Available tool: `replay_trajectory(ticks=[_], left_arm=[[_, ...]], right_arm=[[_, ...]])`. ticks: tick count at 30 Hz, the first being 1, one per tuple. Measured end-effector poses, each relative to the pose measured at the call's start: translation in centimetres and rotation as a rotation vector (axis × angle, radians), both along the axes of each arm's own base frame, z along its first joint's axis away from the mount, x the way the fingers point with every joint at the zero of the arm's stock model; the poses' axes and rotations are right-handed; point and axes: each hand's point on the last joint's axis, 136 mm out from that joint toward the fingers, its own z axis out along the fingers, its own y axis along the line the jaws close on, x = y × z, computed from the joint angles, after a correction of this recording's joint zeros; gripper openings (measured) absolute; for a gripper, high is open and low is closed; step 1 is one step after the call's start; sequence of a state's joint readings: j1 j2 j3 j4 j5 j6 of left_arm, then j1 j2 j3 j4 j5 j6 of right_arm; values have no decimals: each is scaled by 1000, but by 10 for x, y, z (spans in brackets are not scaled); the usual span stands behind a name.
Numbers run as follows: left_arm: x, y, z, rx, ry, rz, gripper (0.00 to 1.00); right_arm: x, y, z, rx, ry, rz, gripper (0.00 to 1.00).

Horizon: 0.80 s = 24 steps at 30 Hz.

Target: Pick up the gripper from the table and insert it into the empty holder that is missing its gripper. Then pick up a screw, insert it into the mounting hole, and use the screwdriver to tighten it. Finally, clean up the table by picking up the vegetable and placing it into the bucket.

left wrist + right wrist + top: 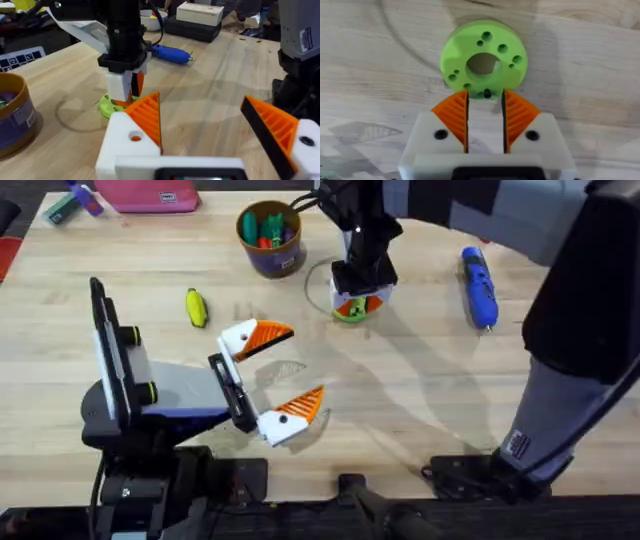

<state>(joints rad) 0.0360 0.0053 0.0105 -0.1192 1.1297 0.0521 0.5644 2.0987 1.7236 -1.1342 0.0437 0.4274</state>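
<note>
**A:** Which step are we on?

**B:** The screw, I'd judge. The right tool [485, 97] hangs straight over the lime-green disc [455, 55], tips at the disc's near rim. Its orange pads [455, 112] are drawn almost together with a narrow slit between them. A small dark speck [487, 93] sits on the rim just at the tips. It may be a screw, but it's too small to tell, and I see nothing clamped.

**A:** And the other arm?

**B:** The left tool [296, 366] waits near the disc, toward its own base, with the fingers spread wide and holding nothing.

**A:** Where's the rest?

**B:** All of it lies on the bench [420, 380]. The screwdriver [478, 285] is well apart from the disc on the right arm's side. The vegetable [196, 308] is well apart from it on the opposite side. The bucket [270, 238] stands near the disc, farther from the bases, with green and red bits already inside.

**A:** What does the next move call for?

**B:** A fine pinch. The right tool should settle its tips either side of that speck, close gently and lift straight up without dragging the disc. After that it needs the mounting hole, then the screwdriver. The vegetable is not yet in the bucket.
</note>
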Motion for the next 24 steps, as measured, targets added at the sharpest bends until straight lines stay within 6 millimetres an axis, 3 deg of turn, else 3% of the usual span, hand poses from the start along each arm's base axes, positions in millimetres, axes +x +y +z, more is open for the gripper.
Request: replay_trajectory(ticks=[10,18,24], left_arm=[[0,0,0,0,0,0,986],[0,0,0,0,0,0,986],[0,0,0,0,0,0,985]], right_arm=[[-1,-1,-5,-2,3,-3,262],[1,-1,-6,-2,-7,-11,7],[1,-1,-6,-4,-10,-10,6]])
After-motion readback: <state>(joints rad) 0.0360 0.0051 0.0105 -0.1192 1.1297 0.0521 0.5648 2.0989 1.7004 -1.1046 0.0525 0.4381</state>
